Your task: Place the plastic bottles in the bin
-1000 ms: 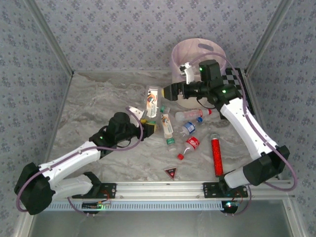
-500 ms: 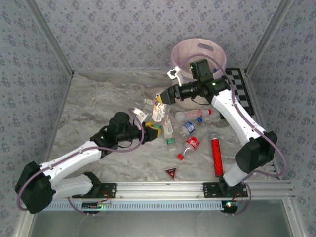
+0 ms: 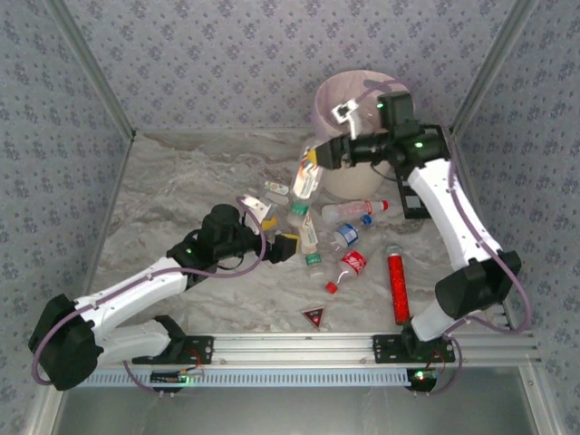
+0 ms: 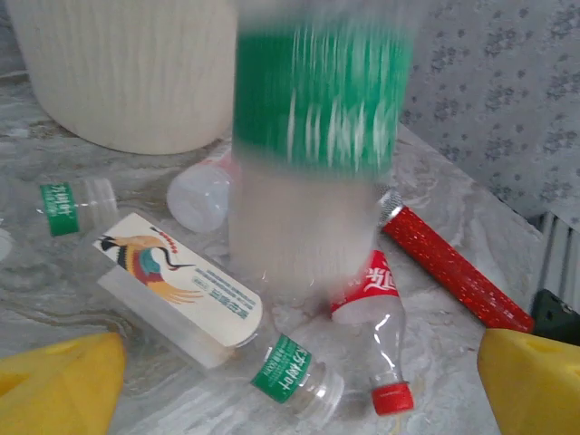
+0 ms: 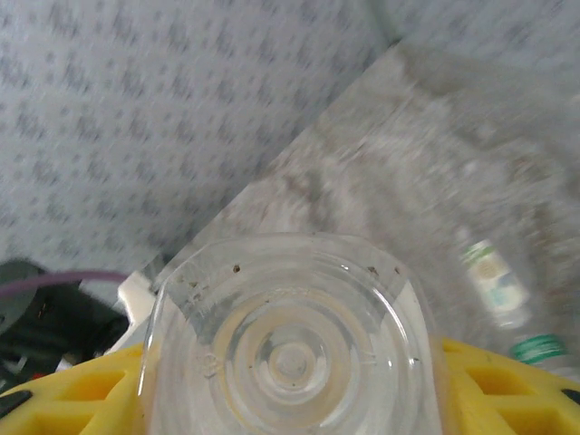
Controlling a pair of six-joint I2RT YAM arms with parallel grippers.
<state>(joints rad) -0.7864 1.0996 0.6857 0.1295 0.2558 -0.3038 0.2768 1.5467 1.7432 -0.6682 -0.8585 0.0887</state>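
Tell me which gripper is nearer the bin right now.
Right. The right gripper, clamped on a bottle, is just beside the bin, on its left in the top view. The left gripper sits open at mid-table among the loose bottles, well short of the bin.

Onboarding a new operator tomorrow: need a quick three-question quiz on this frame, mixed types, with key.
1. True or false: the right claw holds a bottle that is not yet in the bin.
2. Fill in: the left claw is ___ (open/shut).
3. The red glittery tube lies: A) in the bin, B) on the table, C) in the left claw.
Key: 1 true; 2 open; 3 B.
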